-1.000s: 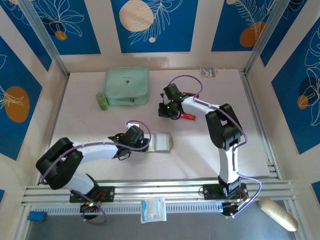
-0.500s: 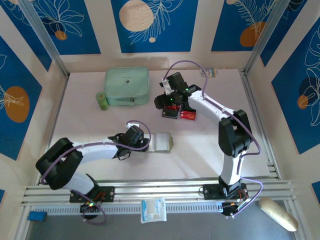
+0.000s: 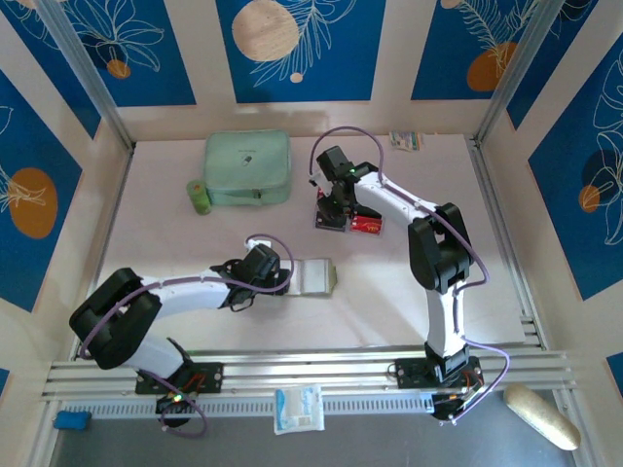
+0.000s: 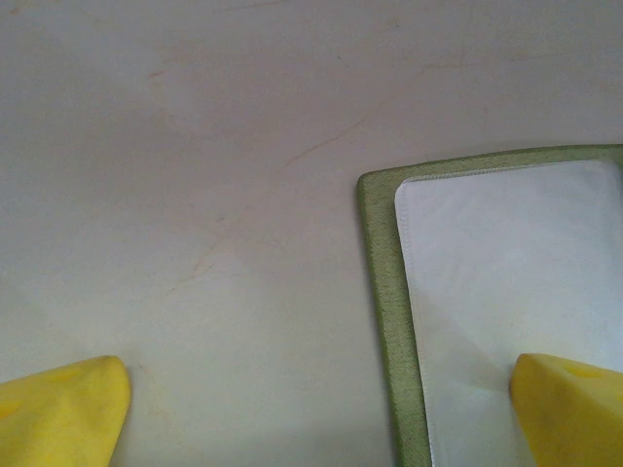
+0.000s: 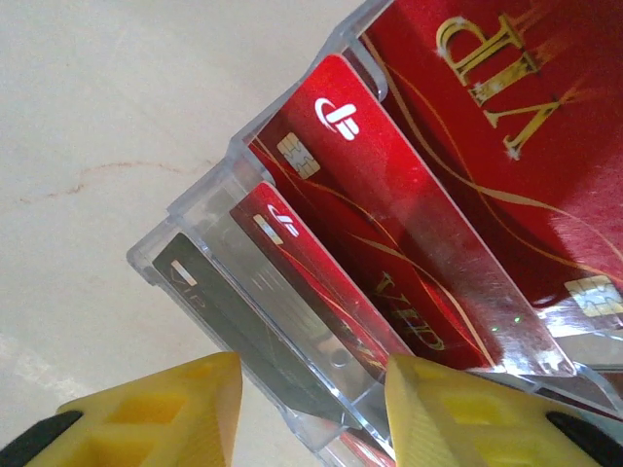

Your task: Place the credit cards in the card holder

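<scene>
Right gripper raised over clear tray. Credit cards, red and black, stand inside, toward table far edge. Jaws straddle tray corner, grip unclear. Card holder open mid-table, left gripper spread wide over its edge.

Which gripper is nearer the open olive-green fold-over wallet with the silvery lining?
Left. The left gripper sits at the edge of the olive-green wallet, one yellow fingertip over its lining. The right gripper is farther back, at the clear plastic tray of red cards.

Pale table — blue floral walls
</scene>
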